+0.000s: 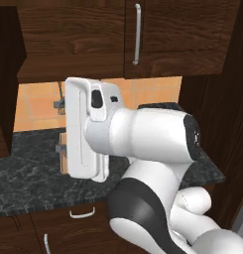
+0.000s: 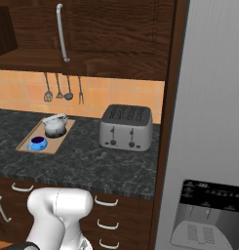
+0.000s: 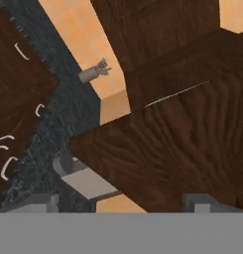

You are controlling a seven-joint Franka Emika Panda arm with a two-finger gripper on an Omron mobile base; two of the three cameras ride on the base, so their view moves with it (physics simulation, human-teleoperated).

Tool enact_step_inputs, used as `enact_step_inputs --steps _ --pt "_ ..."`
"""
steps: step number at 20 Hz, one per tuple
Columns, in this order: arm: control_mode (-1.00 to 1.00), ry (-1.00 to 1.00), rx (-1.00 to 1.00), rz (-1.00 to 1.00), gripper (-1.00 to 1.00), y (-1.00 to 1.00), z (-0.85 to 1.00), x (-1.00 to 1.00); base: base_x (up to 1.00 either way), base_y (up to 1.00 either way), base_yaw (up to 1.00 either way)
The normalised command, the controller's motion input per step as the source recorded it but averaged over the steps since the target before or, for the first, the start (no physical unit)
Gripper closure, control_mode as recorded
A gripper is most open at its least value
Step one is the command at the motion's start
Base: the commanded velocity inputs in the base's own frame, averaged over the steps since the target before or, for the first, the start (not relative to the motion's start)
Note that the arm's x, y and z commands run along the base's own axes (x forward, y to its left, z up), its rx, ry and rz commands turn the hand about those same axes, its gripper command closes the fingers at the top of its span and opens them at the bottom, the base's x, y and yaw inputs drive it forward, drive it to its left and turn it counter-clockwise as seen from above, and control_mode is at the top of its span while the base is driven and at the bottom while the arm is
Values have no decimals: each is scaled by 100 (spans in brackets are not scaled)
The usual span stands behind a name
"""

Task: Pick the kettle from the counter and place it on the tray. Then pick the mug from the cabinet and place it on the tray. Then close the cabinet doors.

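The silver kettle stands on the light-wood tray on the dark counter. The blue mug sits on the tray's near left corner, beside the kettle. My gripper is open with nothing between its fingers, raised in front of the backsplash under the cabinet. My white hand hides most of the tray. A dark wood cabinet door with a thin silver handle lies right ahead of the fingertips. Another door handle hangs above my arm.
A silver toaster stands on the counter right of the tray. Kitchen utensils hang on the orange tiled wall. A grey fridge fills the right side. Drawers with white handles run below the counter. A dark panel stands at the far left.
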Motion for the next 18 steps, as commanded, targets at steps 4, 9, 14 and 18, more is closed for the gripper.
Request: enact_step_inputs --steps 4,9,14,18 --pt "-100 -2 0 0 -100 65 4 -38 0 0 0" --pt "-100 -1 0 3 -100 56 7 -20 0 0 0" --pt "-100 -24 -10 0 -100 67 0 -2 0 0 0" --pt "-100 -26 -19 0 -100 51 -8 9 0 0 0"
